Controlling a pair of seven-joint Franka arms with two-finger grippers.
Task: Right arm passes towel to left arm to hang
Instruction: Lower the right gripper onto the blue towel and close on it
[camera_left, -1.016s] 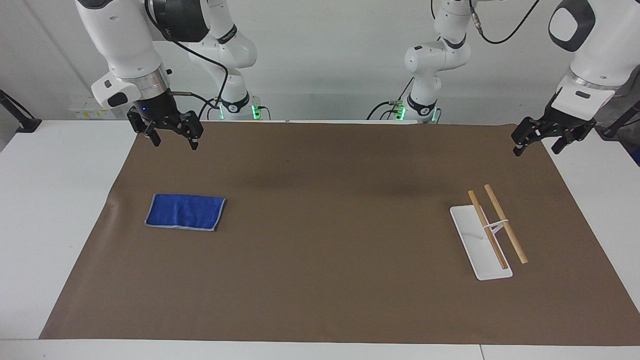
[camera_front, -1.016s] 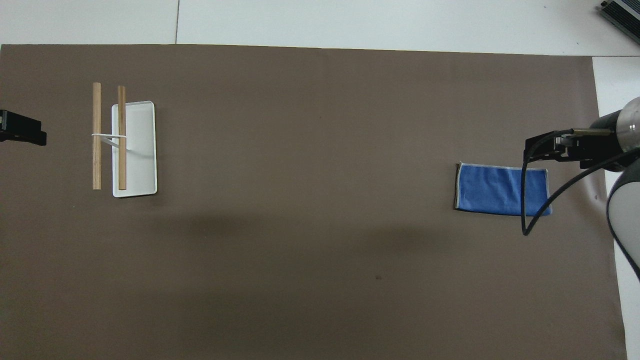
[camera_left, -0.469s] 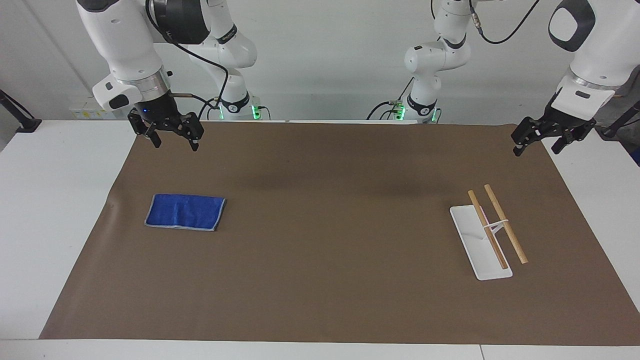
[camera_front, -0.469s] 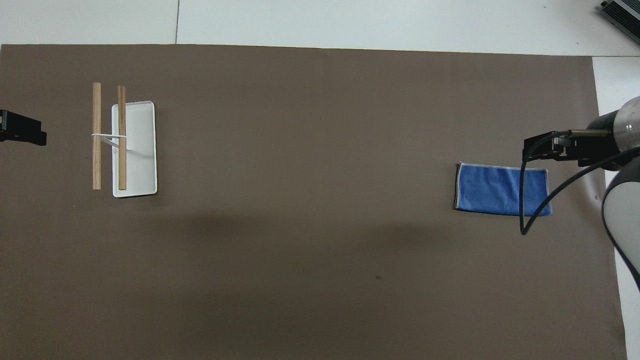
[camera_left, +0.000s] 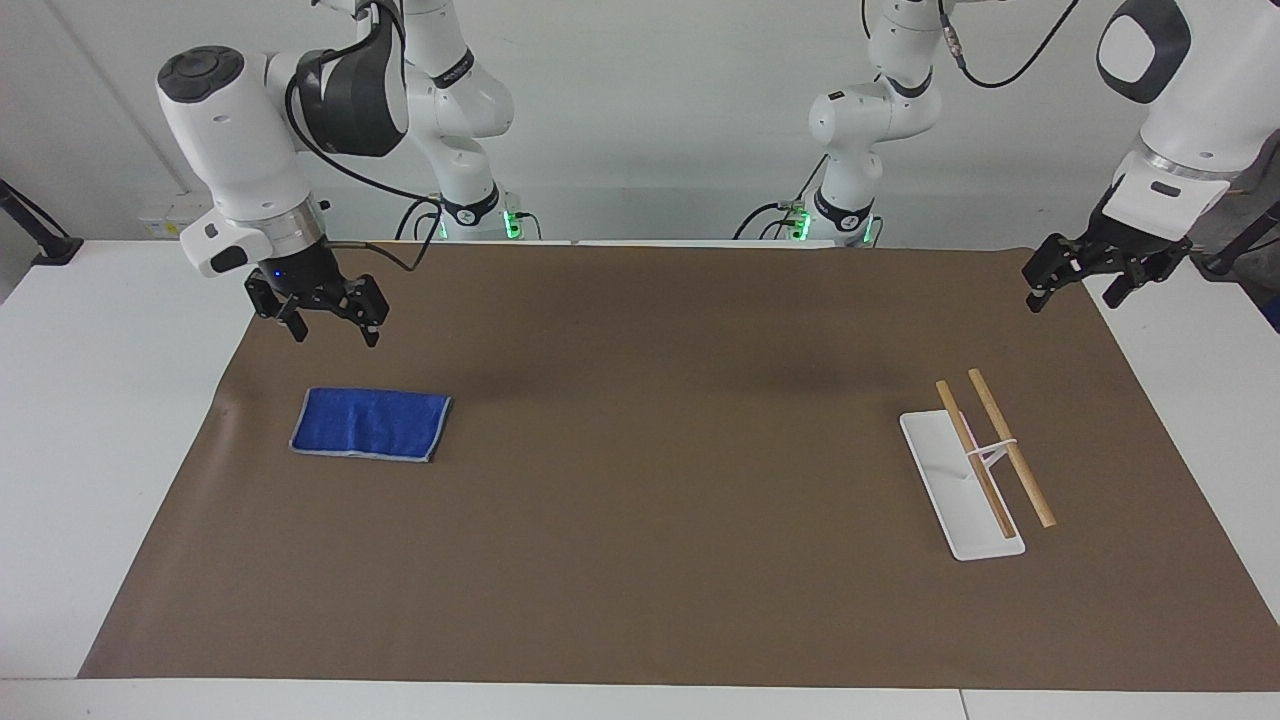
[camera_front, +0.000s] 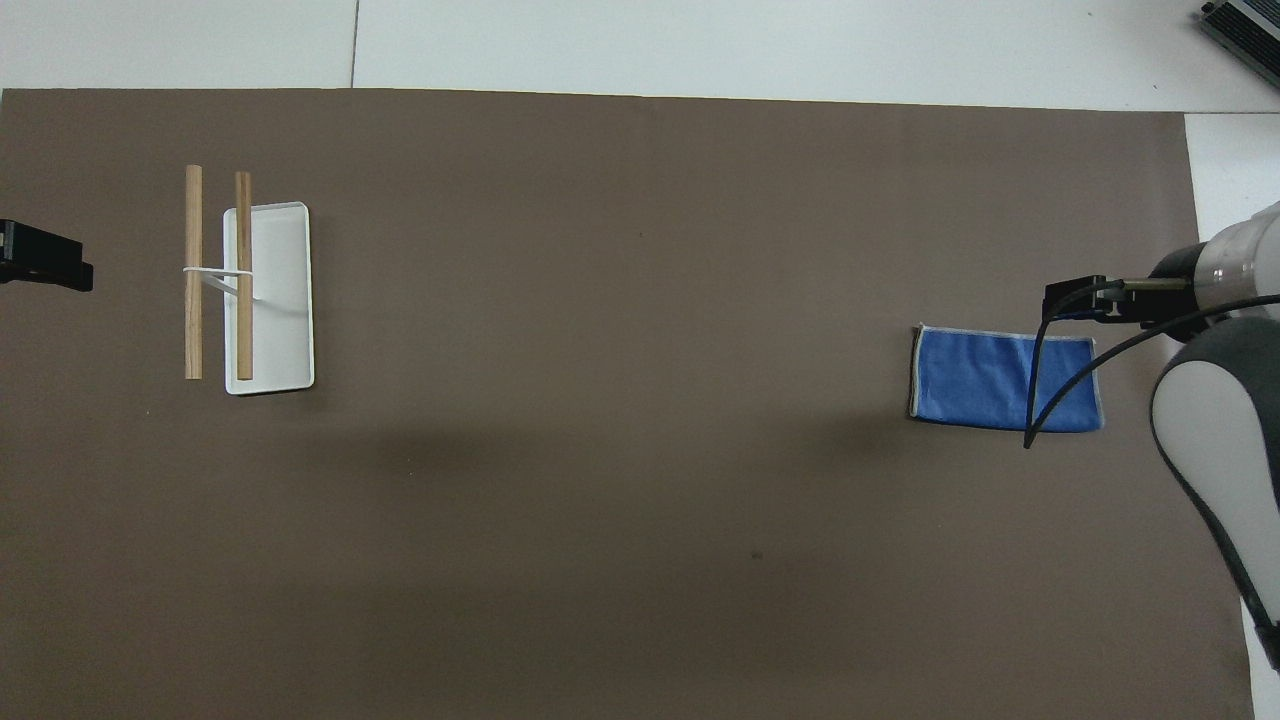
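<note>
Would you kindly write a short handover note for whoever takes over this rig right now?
Right tool: open, empty, in the air above the brown mat near the folded bright-blue fluffy towel.
Left tool: open, empty, waiting over the mat's edge at the left arm's end.
Towel: flat on the mat at the right arm's end, untouched.
White rack with two wooden rods: at the left arm's end, bare.
Done: nothing.
Left: grasp, pass, hang.

Robot lab: two arm bases (camera_left: 470, 200) w/ cables, bare white wall (camera_left: 650, 120).
</note>
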